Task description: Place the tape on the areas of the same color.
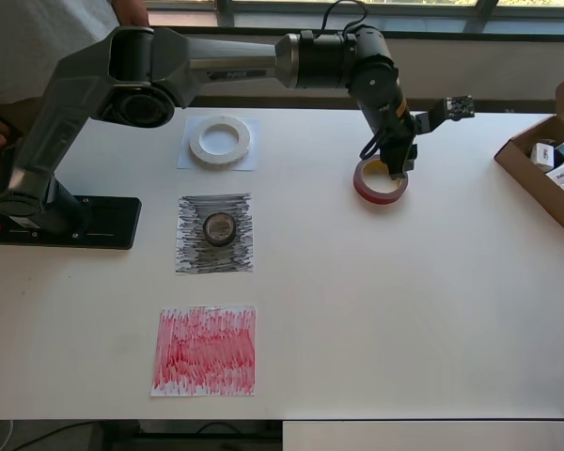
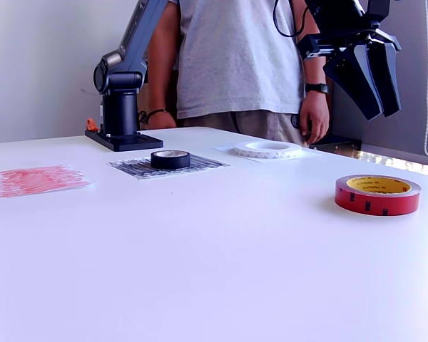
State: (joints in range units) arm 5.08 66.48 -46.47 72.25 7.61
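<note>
The dark red roll of tape [image 1: 380, 182] with a yellowish core lies flat on the bare table, at the exterior view's right [image 2: 377, 194]. My gripper [image 1: 396, 165] hangs well above it [image 2: 384, 112], open, with nothing between its fingers. The wide white ring [image 1: 220, 140] [image 2: 267, 149] rests on the white sheet [image 1: 190, 160]. On the black-grey scribbled sheet [image 1: 193, 254] [image 2: 132, 167] sits the small black-grey roll [image 1: 219, 227] [image 2: 170, 159]. Nothing lies on the red scribbled sheet [image 1: 205, 350] [image 2: 36, 179].
A cardboard box [image 1: 531, 169] holding small packaged boxes stands at the overhead view's right edge. The arm's black base plate [image 1: 94, 222] is at that view's left. A person [image 2: 235, 64] stands behind the table's far side.
</note>
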